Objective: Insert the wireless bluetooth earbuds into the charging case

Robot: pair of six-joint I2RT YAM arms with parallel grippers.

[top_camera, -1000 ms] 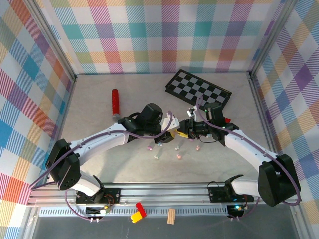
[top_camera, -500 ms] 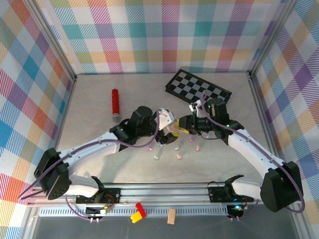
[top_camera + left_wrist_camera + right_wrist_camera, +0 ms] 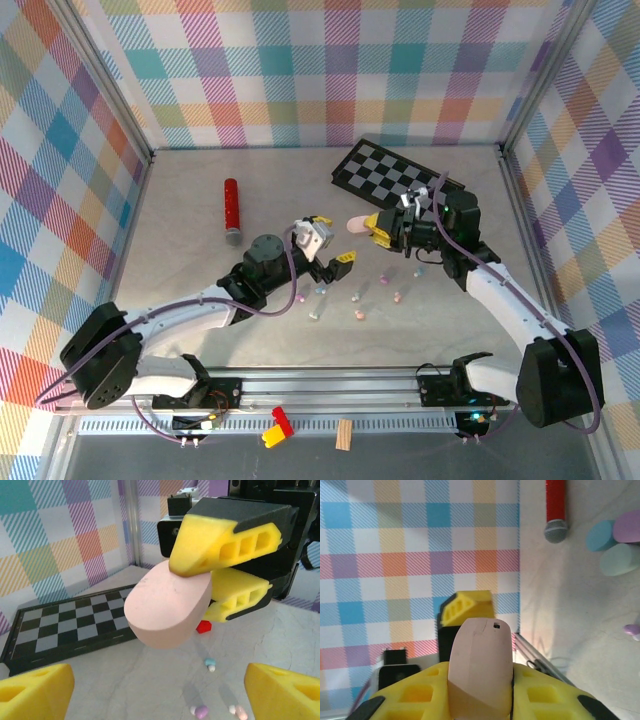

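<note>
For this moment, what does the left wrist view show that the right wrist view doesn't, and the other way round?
Left wrist, not right wrist: the checkerboard and the small red piece.
Right wrist, not left wrist: the red cylinder and three pastel cases lying near its grey end.
Both: the pink case clamped in the right end effector, and earbuds lying loose.

No legible text — seemingly none anywhere
</note>
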